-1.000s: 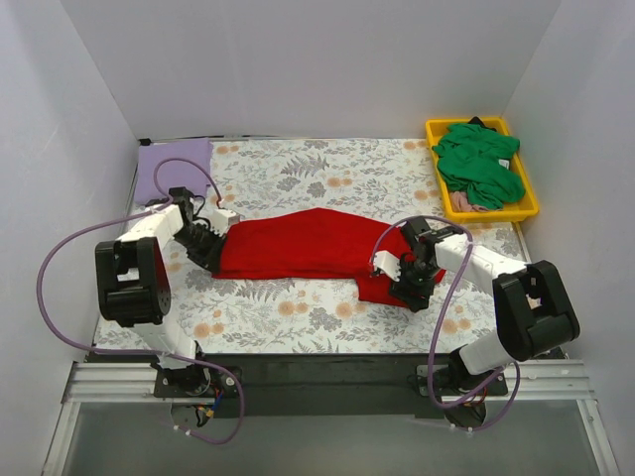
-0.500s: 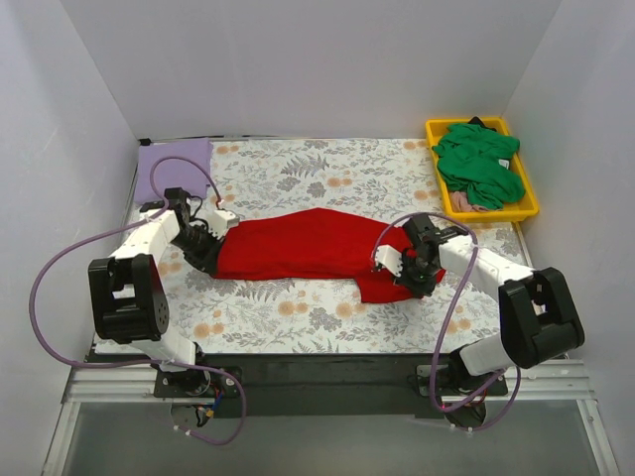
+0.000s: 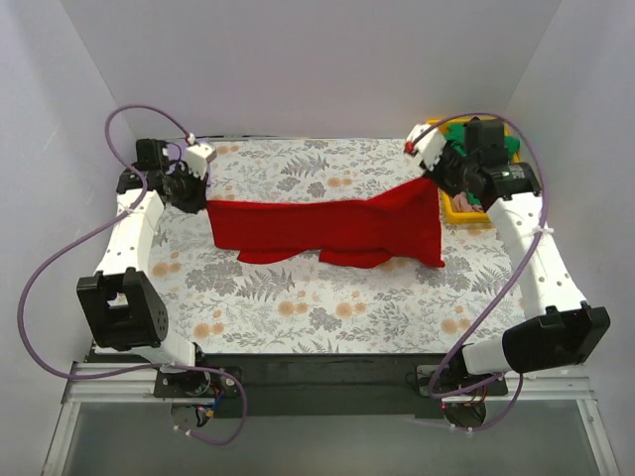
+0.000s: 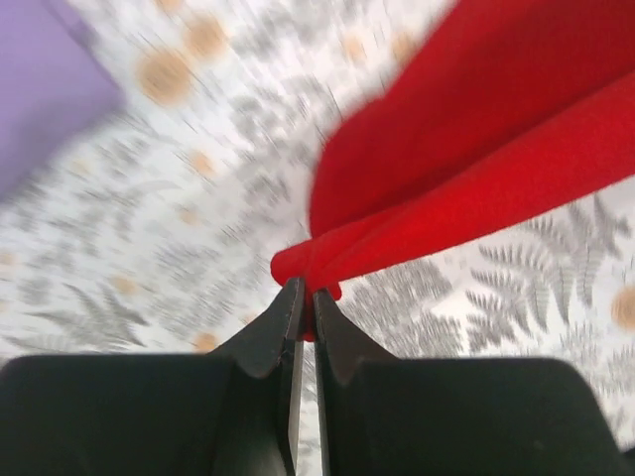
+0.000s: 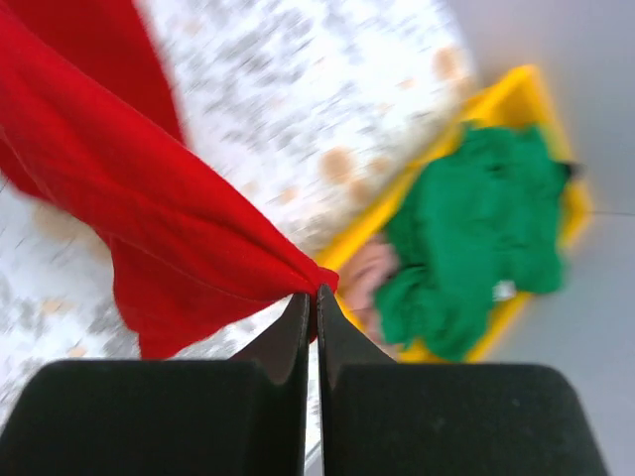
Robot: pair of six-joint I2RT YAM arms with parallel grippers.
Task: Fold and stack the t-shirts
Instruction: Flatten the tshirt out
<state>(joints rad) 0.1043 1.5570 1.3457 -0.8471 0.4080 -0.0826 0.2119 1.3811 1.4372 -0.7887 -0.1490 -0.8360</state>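
Observation:
The bright red t-shirt point(image 3: 327, 226) hangs stretched in a band between my two grippers above the floral cloth, its lower edge sagging. My left gripper point(image 3: 203, 198) is shut on its left end; the left wrist view shows the jaws point(image 4: 306, 293) pinching a bunched red corner point(image 4: 466, 159). My right gripper point(image 3: 434, 181) is shut on the right end, with red cloth point(image 5: 119, 188) pinched at the tips point(image 5: 311, 295). A pale lavender t-shirt point(image 4: 40, 89) lies flat at the far left. A green t-shirt point(image 5: 476, 238) sits crumpled in the tray.
The yellow tray point(image 3: 464, 214) stands at the far right, partly behind my right arm, and also holds a pinkish cloth point(image 5: 362, 273). White walls enclose the table on three sides. Purple cables loop from both arms.
Both arms rose and swung toward the far side, lifting the red t-shirt off the cloth and pulling it taut. The right gripper closed on its end.

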